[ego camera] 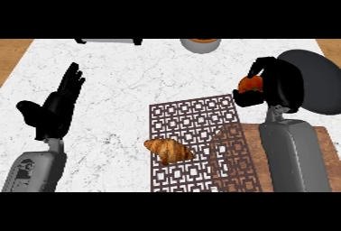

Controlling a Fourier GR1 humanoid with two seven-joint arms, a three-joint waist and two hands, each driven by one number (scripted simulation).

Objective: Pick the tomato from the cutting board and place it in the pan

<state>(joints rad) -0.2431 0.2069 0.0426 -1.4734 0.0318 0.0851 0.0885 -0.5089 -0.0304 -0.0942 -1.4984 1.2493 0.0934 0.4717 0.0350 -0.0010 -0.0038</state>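
Already off the wooden cutting board point(325, 146), the tomato point(251, 84) sits in the curled fingers of the right hand point(269, 83), held to the left of the dark pan point(313, 76), still short of it, while the left hand point(57, 108) rests open at the left of the counter point(133, 72), out of the way

Left robot hand point(53, 108) open, fingers up, right robot hand point(272, 90) curled round tomato point(251, 84).

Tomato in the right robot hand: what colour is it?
Orange-red. The tomato shows best in the head view.
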